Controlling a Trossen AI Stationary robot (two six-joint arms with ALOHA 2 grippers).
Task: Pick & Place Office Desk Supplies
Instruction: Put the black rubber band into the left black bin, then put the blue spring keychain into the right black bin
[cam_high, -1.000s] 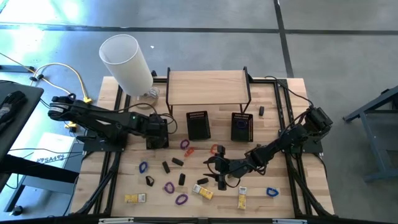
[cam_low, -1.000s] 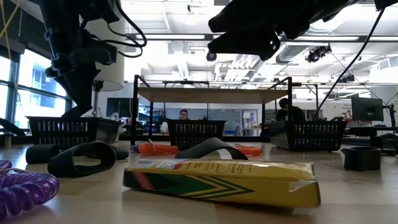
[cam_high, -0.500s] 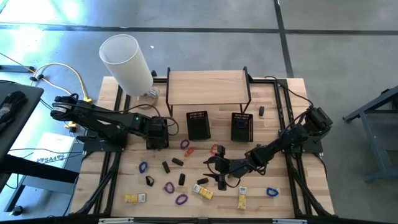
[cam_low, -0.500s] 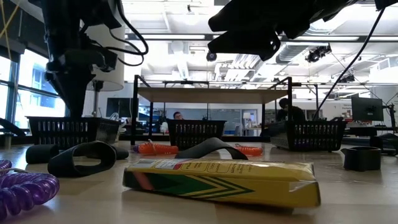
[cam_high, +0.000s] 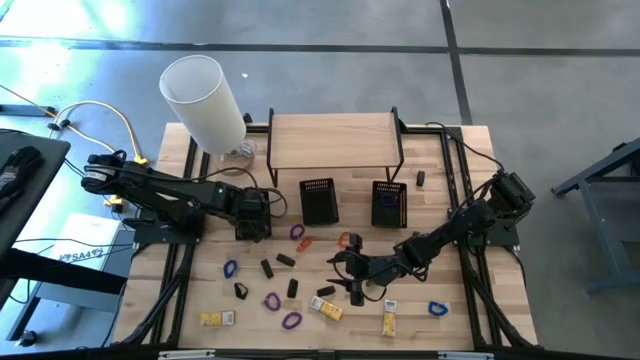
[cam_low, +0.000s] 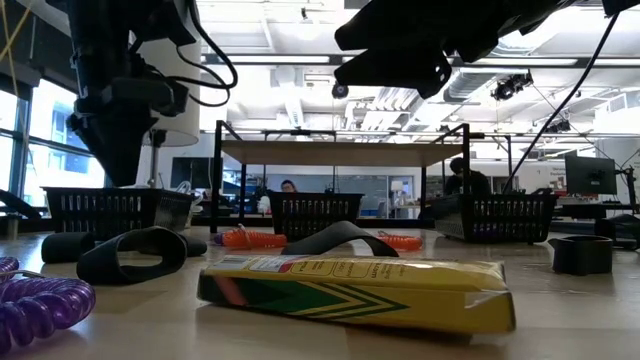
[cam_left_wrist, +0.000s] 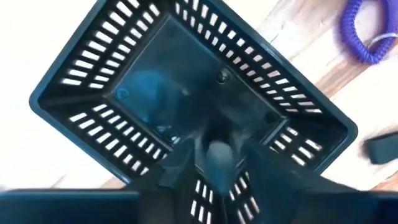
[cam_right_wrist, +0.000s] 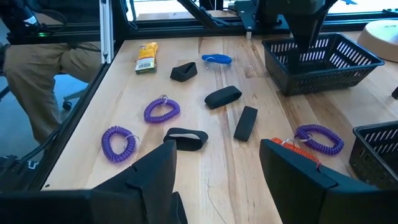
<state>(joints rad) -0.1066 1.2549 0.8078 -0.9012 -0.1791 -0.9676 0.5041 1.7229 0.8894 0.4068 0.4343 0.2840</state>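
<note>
Your desk (cam_high: 440, 205) carries a raised wooden shelf (cam_high: 333, 140) at the back, and a row of black mesh baskets sits in front of it, presumably as drop bins for the supplies.

The left tool (cam_high: 253, 212) hangs directly over the left basket (cam_left_wrist: 186, 93), pointing down into its bare floor. That is where you would hold it to let a piece fall inside rather than onto the wood. A pale blur sits between its fingers in the wrist view, and I cannot tell whether the fingers are spread or pinching.

The right tool (cam_high: 357, 275) is well up over the middle of the desk, spread, with nothing between its fingers. It is idle, not lined up for a pick.

Most of the supplies are scattered loose on the front half of the desk. A black looped clip (cam_right_wrist: 186, 138) lies just ahead of the right tool. Two purple coils (cam_right_wrist: 162, 110) lie beyond and beside the clip, and an orange loop (cam_right_wrist: 283, 144) lies close by the tool. A yellow block (cam_right_wrist: 147, 57) and a blue loop (cam_right_wrist: 216, 59) are well apart from it.
</note>
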